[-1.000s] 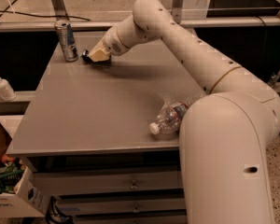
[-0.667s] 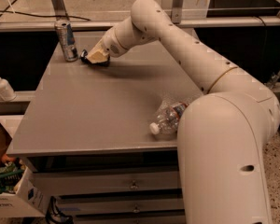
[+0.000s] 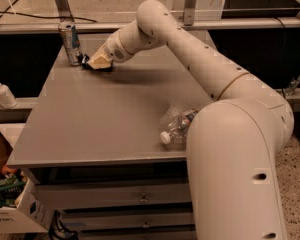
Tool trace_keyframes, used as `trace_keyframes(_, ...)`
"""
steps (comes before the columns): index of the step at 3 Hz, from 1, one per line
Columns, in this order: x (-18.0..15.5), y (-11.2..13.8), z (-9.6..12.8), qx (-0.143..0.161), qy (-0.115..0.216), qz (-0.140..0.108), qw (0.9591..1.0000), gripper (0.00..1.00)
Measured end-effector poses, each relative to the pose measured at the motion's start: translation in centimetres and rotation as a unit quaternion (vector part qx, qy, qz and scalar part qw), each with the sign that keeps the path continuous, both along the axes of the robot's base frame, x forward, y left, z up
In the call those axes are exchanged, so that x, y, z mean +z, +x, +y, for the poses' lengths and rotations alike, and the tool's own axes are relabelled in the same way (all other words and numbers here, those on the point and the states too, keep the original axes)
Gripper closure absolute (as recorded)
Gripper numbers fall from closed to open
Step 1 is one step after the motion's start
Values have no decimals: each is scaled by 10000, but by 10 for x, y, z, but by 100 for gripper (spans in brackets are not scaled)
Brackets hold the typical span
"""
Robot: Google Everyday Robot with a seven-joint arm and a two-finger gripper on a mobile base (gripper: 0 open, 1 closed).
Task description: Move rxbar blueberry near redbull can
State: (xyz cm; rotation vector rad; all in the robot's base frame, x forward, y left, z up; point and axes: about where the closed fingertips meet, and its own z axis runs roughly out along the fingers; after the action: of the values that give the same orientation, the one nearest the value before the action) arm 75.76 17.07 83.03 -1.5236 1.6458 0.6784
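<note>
The redbull can [image 3: 70, 43], slim and silver-blue, stands upright at the table's far left corner. My gripper [image 3: 96, 62] is low over the table just right of the can. It is opening around the rxbar blueberry [image 3: 85, 60], a dark flat bar. Only the bar's dark end shows, sticking out to the left and almost touching the can's base. The rest of the bar is hidden under the gripper.
A clear plastic water bottle [image 3: 178, 125] lies on its side near the grey table's [image 3: 100, 119] front right edge, beside my arm's base. A white pump bottle [image 3: 1, 91] stands on a ledge at the left. A cardboard box [image 3: 7, 204] sits on the floor at the lower left.
My gripper has moved a little to the left with the bar, closer to the can. The can and the water bottle have not moved.
</note>
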Motion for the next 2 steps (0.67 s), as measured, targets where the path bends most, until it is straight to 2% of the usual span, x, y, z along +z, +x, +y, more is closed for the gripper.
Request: trace_keyframes(2, -1, -1, 2, -13, 28, 46, 10000, 36)
